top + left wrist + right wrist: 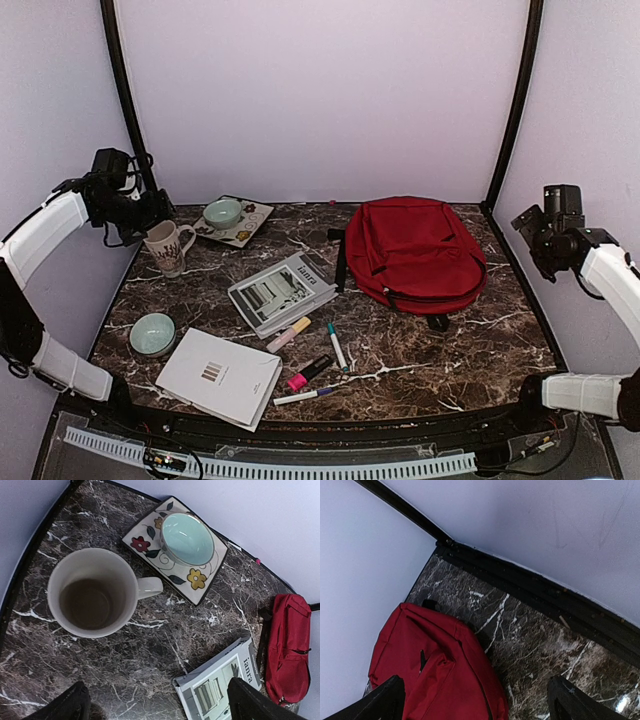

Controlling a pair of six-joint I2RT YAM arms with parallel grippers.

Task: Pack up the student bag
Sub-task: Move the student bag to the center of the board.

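Observation:
The red student bag (415, 252) lies flat and zipped shut at the back right of the marble table; it also shows in the left wrist view (287, 647) and the right wrist view (435, 670). A grey magazine (282, 292), a white booklet (220, 377) and several markers (310, 355) lie on the table in front. My left gripper (150, 212) is raised at the far left above a white mug (166, 246), open and empty. My right gripper (535, 240) is raised at the far right beside the bag, open and empty.
A teal bowl (222, 213) sits on a flowered square plate (250, 225) at the back left. A second teal bowl (152, 334) stands at the front left. Walls close the table on three sides.

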